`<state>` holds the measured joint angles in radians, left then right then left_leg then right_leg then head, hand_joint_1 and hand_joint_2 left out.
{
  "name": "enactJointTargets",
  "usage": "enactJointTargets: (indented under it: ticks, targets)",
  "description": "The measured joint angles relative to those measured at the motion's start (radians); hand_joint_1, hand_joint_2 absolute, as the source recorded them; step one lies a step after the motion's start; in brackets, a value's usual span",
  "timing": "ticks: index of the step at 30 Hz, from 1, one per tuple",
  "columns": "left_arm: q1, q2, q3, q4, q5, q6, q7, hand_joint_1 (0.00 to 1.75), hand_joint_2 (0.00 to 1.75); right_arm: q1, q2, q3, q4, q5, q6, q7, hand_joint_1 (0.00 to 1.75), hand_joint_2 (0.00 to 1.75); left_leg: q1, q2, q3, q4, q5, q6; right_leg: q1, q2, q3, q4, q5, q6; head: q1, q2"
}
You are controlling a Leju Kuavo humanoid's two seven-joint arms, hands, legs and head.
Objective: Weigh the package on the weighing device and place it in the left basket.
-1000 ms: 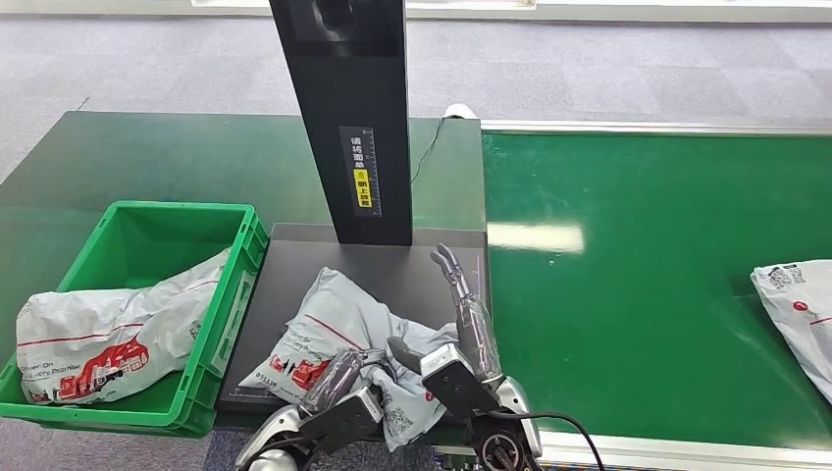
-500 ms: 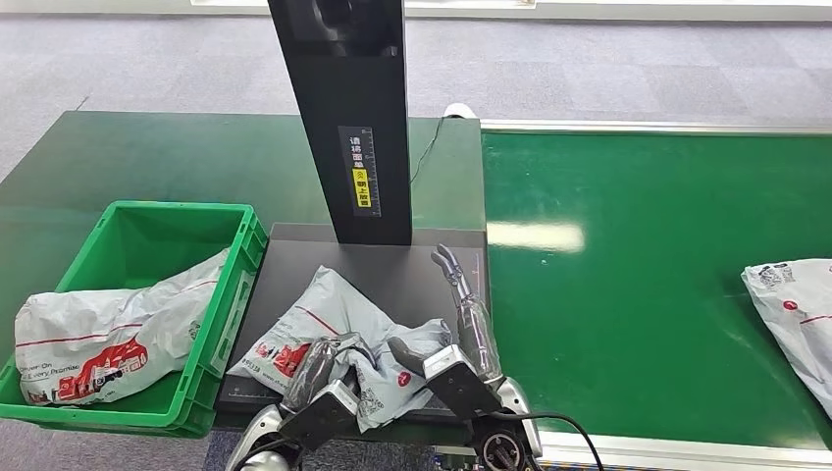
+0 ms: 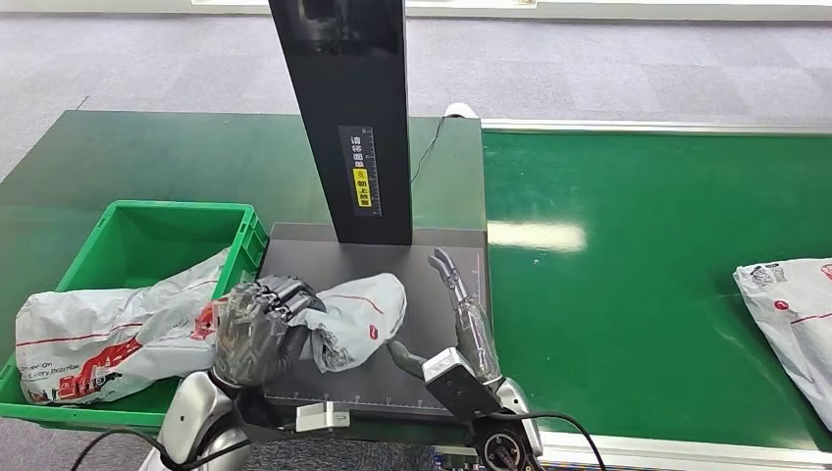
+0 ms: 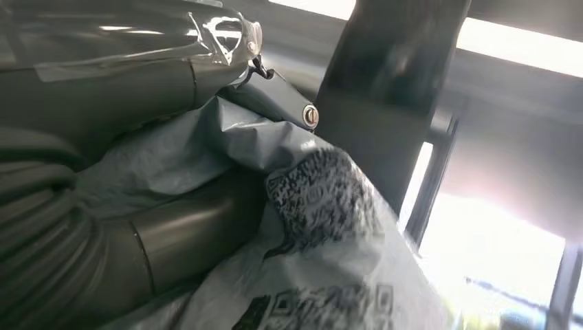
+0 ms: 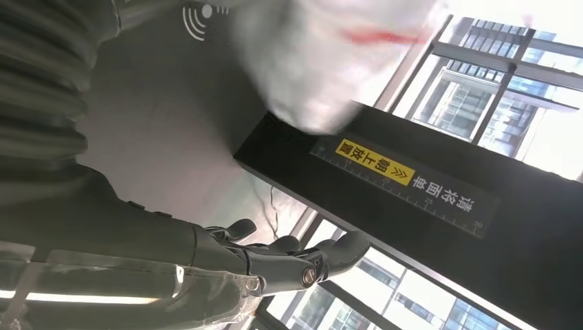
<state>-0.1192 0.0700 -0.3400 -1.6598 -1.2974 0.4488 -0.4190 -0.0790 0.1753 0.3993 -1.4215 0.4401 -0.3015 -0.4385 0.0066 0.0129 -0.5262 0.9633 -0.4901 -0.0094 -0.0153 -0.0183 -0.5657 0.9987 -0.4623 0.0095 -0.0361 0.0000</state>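
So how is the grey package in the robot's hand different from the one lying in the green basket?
The held package is bunched up in the left hand above the black weighing platform; the basket package lies spread in the green basket. No hand touches the basket package. The held one looks smaller, being crumpled. Both are grey mailer bags with red print.

The left hand (image 3: 257, 329) is dark grey under a clear, glossy plastic wrap, set on a rounded silver forearm with a small silver bracket at the wrist and a thin black cable trailing below. In the left wrist view its fingers (image 4: 172, 82) are smooth grey tubes, one tipped by a plate with a round silver screw. The right hand (image 3: 461, 319) has slim, dark, segmented fingers – also film-wrapped – a grey block at the wrist, a black round joint and a looping black cable. Its ribbed grey cover shows in the right wrist view.
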Motion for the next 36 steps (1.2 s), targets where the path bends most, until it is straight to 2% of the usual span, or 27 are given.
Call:
enactJointTargets:
  ticks: [6,11,15,20,23,26,29,32,36]
  targets:
    - [-0.051,0.056,-0.009,-0.084,-0.096,0.121,0.057,1.75,1.75,0.018,0.001,-0.014,0.001,0.007,-0.005,-0.009,0.00,1.75,0.000,0.001,-0.001,0.000,0.000,0.000,0.000,0.001,-0.001,0.000,0.000,0.000,0.000,0.000]
    - [-0.057,0.075,-0.011,-0.112,-0.103,0.137,0.061,1.75,1.75,0.026,0.001,-0.020,0.001,0.008,-0.007,-0.012,0.00,1.75,0.000,0.002,-0.002,0.000,0.000,0.000,0.000,0.001,-0.003,0.000,0.000,0.000,0.000,0.000]
    - [-0.057,0.082,-0.012,-0.121,-0.106,0.145,0.062,1.75,1.75,0.028,0.001,-0.023,0.001,0.008,-0.007,-0.013,0.00,1.75,0.000,0.002,-0.002,0.000,0.000,0.000,0.000,0.001,-0.003,0.000,0.000,0.000,0.000,0.000]
    - [-0.062,0.074,0.001,-0.168,-0.135,0.212,0.060,1.75,1.75,0.028,0.006,-0.026,0.004,0.009,-0.009,-0.014,0.00,1.75,0.000,0.002,-0.002,0.000,0.000,0.000,0.000,0.001,-0.003,0.000,0.000,0.000,0.000,0.000]
    - [-0.075,0.059,0.042,-0.178,-0.149,0.206,0.134,1.75,1.75,0.030,0.011,-0.028,0.004,0.012,-0.019,-0.014,0.00,1.75,0.000,0.002,-0.003,0.000,0.000,0.000,0.000,0.001,-0.003,0.000,0.000,0.000,0.000,0.000]
    - [-0.115,0.045,0.106,-0.124,-0.118,0.145,0.266,1.75,1.75,0.038,0.011,-0.033,-0.001,0.019,-0.037,-0.002,0.00,1.75,0.000,0.001,-0.003,0.000,0.000,0.000,0.000,0.001,-0.003,0.000,0.000,0.000,0.000,0.000]
    - [-0.178,0.031,0.193,-0.007,-0.059,0.081,0.379,1.75,1.75,0.051,0.010,-0.037,-0.015,0.034,-0.042,0.019,0.00,1.75,0.000,0.003,-0.003,0.000,0.001,-0.001,0.001,0.002,-0.003,0.000,0.001,-0.002,0.000,0.000]
    - [-0.233,0.028,0.280,0.120,-0.030,0.062,0.429,1.75,1.75,0.056,0.009,-0.039,-0.027,0.049,-0.030,0.031,0.00,1.75,0.000,0.006,-0.003,0.000,0.002,-0.001,0.001,0.003,-0.004,0.000,0.002,-0.002,0.000,0.000]
    - [-0.294,0.029,0.379,0.296,-0.003,0.026,0.446,1.75,1.75,0.056,0.007,-0.038,-0.036,0.065,-0.010,0.037,0.00,1.75,0.000,0.006,-0.003,0.000,0.002,-0.001,0.001,0.003,-0.005,0.001,0.002,-0.002,0.000,0.000]
